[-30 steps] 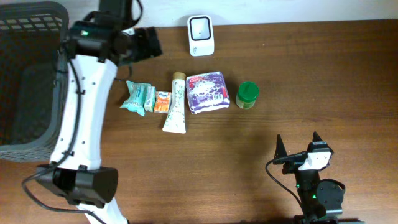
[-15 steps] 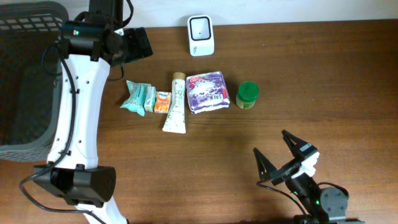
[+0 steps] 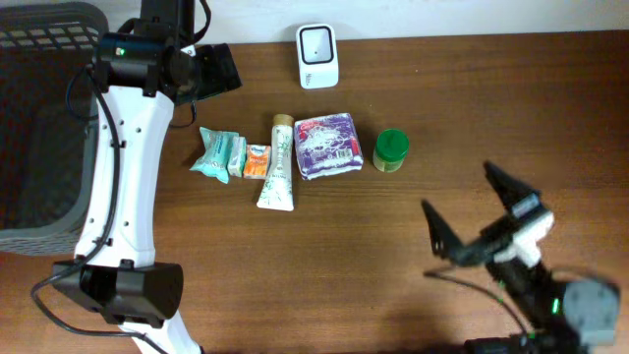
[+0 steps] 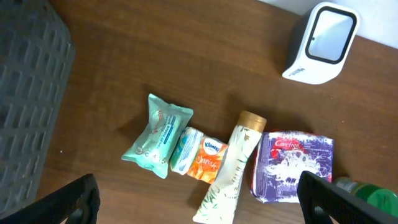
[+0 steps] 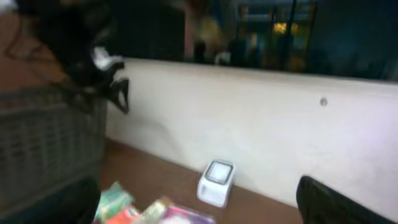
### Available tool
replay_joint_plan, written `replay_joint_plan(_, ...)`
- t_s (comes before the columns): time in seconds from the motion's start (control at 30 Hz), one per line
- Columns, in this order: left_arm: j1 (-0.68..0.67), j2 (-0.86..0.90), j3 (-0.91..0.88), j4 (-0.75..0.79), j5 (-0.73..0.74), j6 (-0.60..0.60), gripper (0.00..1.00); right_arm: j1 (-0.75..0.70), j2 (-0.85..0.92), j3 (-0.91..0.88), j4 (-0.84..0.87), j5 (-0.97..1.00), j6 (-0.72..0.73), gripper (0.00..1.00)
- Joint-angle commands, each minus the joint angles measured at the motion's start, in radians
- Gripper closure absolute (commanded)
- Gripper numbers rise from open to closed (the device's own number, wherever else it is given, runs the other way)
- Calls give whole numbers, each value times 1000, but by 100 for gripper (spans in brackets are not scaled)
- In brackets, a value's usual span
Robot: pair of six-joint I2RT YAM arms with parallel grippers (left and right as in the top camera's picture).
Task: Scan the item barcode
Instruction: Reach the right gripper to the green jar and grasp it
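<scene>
**A:** Nearest us, the right hand [image 3: 457, 187] is over bare desk [image 3: 550, 108]. Its jaws are spread as wide as they go and there's nothing in them. I'd say it's rising clear of the goods, ready to reach in.

**B:** And the goods sit mid-desk in one neat row, well apart from that hand: green-lidded jar [image 3: 391, 149], purple tissue pack [image 3: 328, 145], cream tube [image 3: 278, 167], small orange Kleenex packet [image 3: 257, 160], teal wipes pack [image 3: 218, 154]. They lie side by side, likely so either arm can take one without knocking the rest.

**A:** Which one gets scanned? Can't tell, none is lifted. The tube is the easy read: long axis running near to far, almost straight, gold cap toward the far edge, crimped tail toward us.

**B:** Beyond the row, the white scanner [image 3: 317, 42] stands at the far edge, window angled up toward the items. A barcode would have to be turned to face it.

**A:** Far corner, toward the grey basket [image 3: 39, 118], the left hand [image 3: 218, 69] hovers with its jaws wide and empty. Its camera looks down on the whole row.

**B:** No barcode readable from here.
</scene>
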Motion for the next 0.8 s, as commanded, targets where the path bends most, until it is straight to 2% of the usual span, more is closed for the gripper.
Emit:
replay_joint_plan(0.0,7,0,3,2,-12,16,1,-4,329,294,-235,12,-175,1)
replay_joint_plan(0.13,7,0,3,2,-12,16,1,-3,687,668,-582,13,-300,1)
replay_joint_plan(0.27,7,0,3,2,-12,16,1,-3,1097,1141,-1020,31,-549,1)
replay_joint_plan(0.37,7,0,3,2,-12,16,1,-2,1284,1309,-1190,48,-715,1)
replay_joint_plan(0.5,7,0,3,2,-12,16,1,-2,1436,1333,-1159,155,-726,1)
replay_joint_plan(0.6,7,0,3,2,-12,16,1,0,1482,1332,-1081,112,-713,1)
replay_joint_plan(0.77,7,0,3,2,-12,16,1,33,1564,1330,-1048,99,-537,2)
